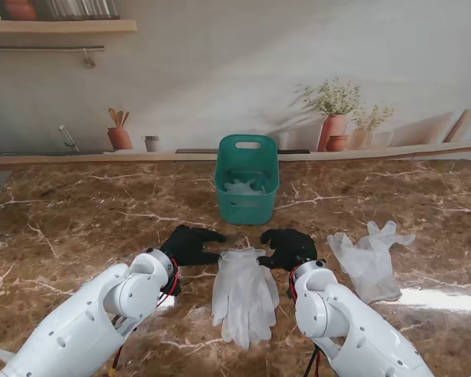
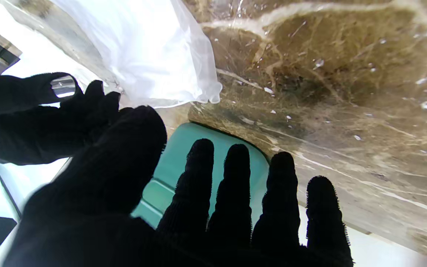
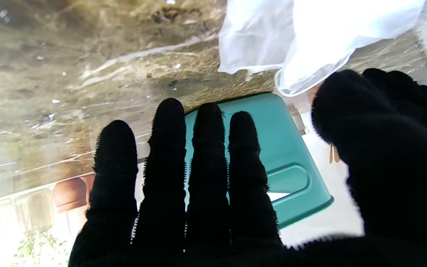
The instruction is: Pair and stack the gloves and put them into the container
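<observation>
Both hands hover over the counter (image 1: 78, 228) at the far end of the stacked gloves (image 1: 244, 294), one on each side of it. The left hand (image 1: 190, 245) has its fingers (image 2: 235, 193) spread and straight, thumb apart, holding nothing; the right hand (image 1: 290, 247) is the same, four fingers (image 3: 206, 167) extended side by side with the thumb held off. Neither one touches the white material, though both wrist views show the glove edge just beyond the fingertips.

The stacked gloves lie flat between the two forearms, cuffs toward the bin and fingers pointing toward me, which looks like a pair already laid one on the other (I cannot count the layers from here). The hands flanking the cuff end suits a two-sided pickup: taking the stack at both edges would keep the thin sheets from sliding apart.

A second heap of loose gloves (image 1: 370, 259) sits well to the right, crumpled and not yet squared up. The bin (image 1: 247, 179) stands straight ahead, just beyond the hands, its opening upward and some pale material already inside, so the carry would be short.

My guess is that the step in hand is letting go of the centre stack. The material is limp and slippery, and a one-sided pinch could peel off only the top layer.
</observation>
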`<action>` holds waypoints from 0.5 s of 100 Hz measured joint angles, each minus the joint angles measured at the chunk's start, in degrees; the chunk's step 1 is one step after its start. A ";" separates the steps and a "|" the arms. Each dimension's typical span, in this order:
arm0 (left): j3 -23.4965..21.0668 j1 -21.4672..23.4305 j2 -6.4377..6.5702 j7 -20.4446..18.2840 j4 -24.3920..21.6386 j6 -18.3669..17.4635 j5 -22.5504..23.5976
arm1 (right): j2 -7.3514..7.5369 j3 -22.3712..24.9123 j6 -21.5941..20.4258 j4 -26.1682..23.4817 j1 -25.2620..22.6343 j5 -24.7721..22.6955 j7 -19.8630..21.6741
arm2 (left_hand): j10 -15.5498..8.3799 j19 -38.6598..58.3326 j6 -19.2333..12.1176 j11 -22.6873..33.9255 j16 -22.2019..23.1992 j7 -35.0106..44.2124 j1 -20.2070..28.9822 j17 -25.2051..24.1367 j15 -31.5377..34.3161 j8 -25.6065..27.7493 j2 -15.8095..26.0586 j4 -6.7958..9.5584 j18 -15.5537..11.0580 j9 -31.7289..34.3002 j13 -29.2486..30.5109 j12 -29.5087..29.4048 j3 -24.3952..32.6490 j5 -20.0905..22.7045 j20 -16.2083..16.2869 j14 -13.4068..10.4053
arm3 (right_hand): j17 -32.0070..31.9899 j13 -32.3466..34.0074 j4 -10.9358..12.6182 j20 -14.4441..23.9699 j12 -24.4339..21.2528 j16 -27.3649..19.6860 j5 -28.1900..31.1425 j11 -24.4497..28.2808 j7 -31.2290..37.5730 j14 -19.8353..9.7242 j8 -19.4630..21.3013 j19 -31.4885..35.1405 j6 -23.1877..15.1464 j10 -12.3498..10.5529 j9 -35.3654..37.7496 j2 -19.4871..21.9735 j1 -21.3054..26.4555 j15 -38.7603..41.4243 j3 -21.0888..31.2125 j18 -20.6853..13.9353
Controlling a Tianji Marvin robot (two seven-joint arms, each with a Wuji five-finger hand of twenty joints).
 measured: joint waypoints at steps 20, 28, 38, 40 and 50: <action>-4.66 5.48 0.55 1.31 -4.85 -0.69 1.91 | 0.91 -2.85 1.18 0.01 2.26 -0.31 0.69 | -0.03 -2.43 0.04 0.35 -0.95 -0.65 0.00 -0.12 -0.51 -0.57 0.00 0.00 -0.06 -1.20 0.01 -0.47 -1.16 0.00 -0.78 -0.66 | 0.16 0.24 0.54 -1.49 -8.28 -8.37 -2.15 -4.93 -2.80 0.57 -2.90 -4.25 1.03 0.59 -3.92 0.07 -0.11 -12.02 -1.99 0.84; -6.07 7.26 0.63 1.91 -6.29 -1.04 2.59 | 1.10 -5.41 3.32 0.60 4.64 -0.82 3.11 | -0.04 -2.44 0.04 0.30 -1.21 -0.65 0.00 -0.12 -0.54 -0.58 0.00 0.00 -0.06 -1.20 0.01 -0.49 -1.16 0.00 -0.78 -0.69 | 0.39 0.18 0.60 -2.14 -9.96 -9.33 -3.57 -6.45 -2.71 0.80 -3.58 -4.35 1.78 1.30 -5.20 0.70 -0.90 -14.34 -3.23 0.83; -8.94 10.48 0.65 2.60 -9.29 -1.41 3.50 | 1.43 -10.63 7.42 2.37 8.88 -2.31 5.82 | -0.04 -2.95 0.06 0.28 -1.56 -0.65 0.00 -0.15 -1.17 -0.59 0.00 0.05 -0.06 -1.20 -0.01 -0.60 -1.88 0.01 -0.78 -1.29 | 1.87 0.85 0.60 -2.21 -11.82 -9.92 -4.10 -7.44 -2.83 1.10 -3.92 -4.36 2.27 1.93 -5.86 1.23 -0.82 -15.08 -3.88 0.58; -9.22 10.90 0.69 2.82 -9.66 -1.51 3.78 | 1.41 -11.46 7.98 2.80 9.57 -2.61 5.80 | -0.05 -2.98 0.06 0.27 -1.57 -0.65 0.00 -0.15 -1.20 -0.60 0.00 0.05 -0.06 -1.20 -0.01 -0.86 -1.88 0.00 -0.78 -1.30 | 2.09 0.85 0.60 -2.21 -11.96 -9.92 -4.12 -7.46 -2.83 1.10 -4.03 -4.36 2.55 2.11 -5.94 1.25 -0.82 -15.08 -3.88 0.69; -10.33 12.61 0.78 3.66 -10.95 -2.10 4.94 | 1.24 -15.67 11.13 5.13 12.88 -4.01 5.83 | -0.42 -3.70 0.06 0.26 -1.68 -0.65 0.00 -0.15 -1.25 -0.60 0.00 0.05 -0.06 -1.20 -0.01 -1.10 -2.94 0.01 -0.78 -1.43 | 2.89 0.66 0.60 -2.21 -12.77 -9.92 -6.45 -7.91 -3.79 1.07 -5.09 -3.55 3.97 2.62 -7.12 1.99 -0.82 -13.75 -5.15 -0.42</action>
